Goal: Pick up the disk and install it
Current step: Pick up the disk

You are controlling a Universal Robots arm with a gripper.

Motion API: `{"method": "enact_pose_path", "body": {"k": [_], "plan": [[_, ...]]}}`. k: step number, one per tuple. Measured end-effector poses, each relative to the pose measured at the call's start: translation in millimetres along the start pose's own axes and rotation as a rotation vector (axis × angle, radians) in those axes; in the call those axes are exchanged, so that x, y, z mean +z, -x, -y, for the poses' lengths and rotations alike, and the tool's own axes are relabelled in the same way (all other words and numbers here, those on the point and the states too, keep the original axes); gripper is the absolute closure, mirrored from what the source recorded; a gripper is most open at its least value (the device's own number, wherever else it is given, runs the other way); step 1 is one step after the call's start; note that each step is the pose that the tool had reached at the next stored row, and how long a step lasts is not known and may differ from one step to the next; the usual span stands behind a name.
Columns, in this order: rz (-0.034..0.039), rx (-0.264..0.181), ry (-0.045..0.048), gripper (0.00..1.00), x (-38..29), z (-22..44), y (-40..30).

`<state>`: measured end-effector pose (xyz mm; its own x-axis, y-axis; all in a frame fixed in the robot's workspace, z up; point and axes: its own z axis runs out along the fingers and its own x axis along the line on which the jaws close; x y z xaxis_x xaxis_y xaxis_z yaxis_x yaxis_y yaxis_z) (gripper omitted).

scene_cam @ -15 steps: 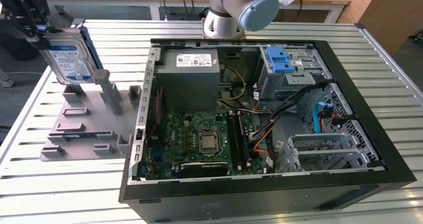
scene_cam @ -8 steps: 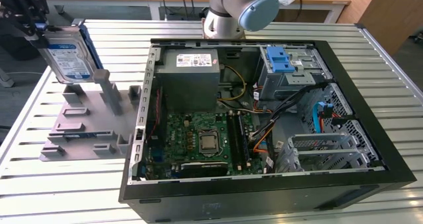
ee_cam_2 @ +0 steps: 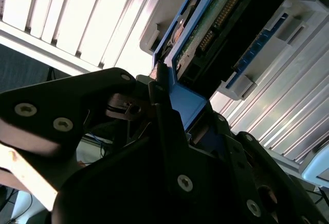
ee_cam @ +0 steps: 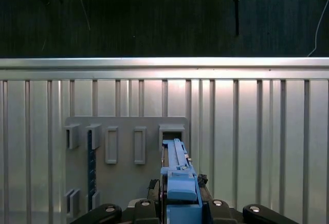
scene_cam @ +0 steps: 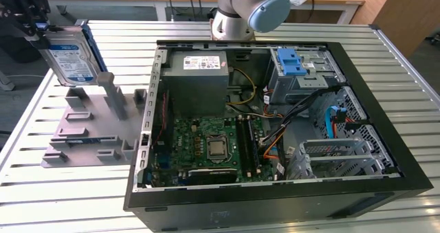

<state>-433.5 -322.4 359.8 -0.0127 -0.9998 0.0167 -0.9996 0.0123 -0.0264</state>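
The disk (scene_cam: 71,60), silver with a blue-and-white label and a blue edge frame, hangs upright in the air at the exterior view's far left. It is lifted above the grey holder stand (scene_cam: 89,132). My gripper (scene_cam: 39,33) is shut on its upper end. In the first wrist view I see the disk (ee_cam: 179,175) edge-on between my fingers, over the grey holder stand (ee_cam: 123,149). The second wrist view shows the disk's green circuit-board side (ee_cam_2: 216,26) and blue frame held in my gripper (ee_cam_2: 172,106).
An open black computer case (scene_cam: 385,114) lies on the slatted metal table (scene_cam: 62,202), to the exterior view's right of the stand. Inside are a grey power supply box (scene_cam: 196,83), a motherboard (scene_cam: 213,145), loose cables and a drive cage with a blue latch (scene_cam: 292,63).
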Motion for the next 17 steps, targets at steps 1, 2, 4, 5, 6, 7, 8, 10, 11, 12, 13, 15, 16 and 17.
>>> {"method": "enact_pose_path", "body": {"k": [1, 2, 4, 5, 6, 7, 8, 10, 11, 12, 13, 15, 16, 17], "plan": [[0.0000, 0.000, -0.0001, 0.64, -0.4, 0.0, 0.0], [0.0001, 0.000, -0.0001, 0.64, -0.9, 0.0, 0.0], [0.0000, 0.000, -0.0001, 0.64, -2.3, 0.1, 0.0], [0.0000, 0.000, 0.0000, 0.64, -3.1, 0.1, -0.1], [0.0000, 0.000, -0.0001, 0.64, -3.8, 0.1, -0.1], [0.0000, 0.000, -0.0002, 0.64, -4.6, 0.1, -0.1], [0.0000, 0.000, -0.0002, 0.64, -5.5, 0.2, -0.1], [0.0001, 0.000, -0.0004, 0.64, -7.1, 0.2, -0.1], [0.0001, 0.000, -0.0005, 0.64, -7.9, 0.2, -0.2], [0.0001, 0.000, -0.0005, 0.64, -8.7, 0.2, -0.2], [0.0001, 0.000, -0.0006, 0.64, -9.4, 0.2, -0.2], [0.0001, 0.000, -0.0008, 0.64, -11.0, 0.3, -0.2], [0.0001, 0.000, -0.0008, 0.64, -11.8, 0.3, -0.2], [0.0001, 0.000, -0.0009, 0.64, -12.7, 0.3, -0.2]]}}
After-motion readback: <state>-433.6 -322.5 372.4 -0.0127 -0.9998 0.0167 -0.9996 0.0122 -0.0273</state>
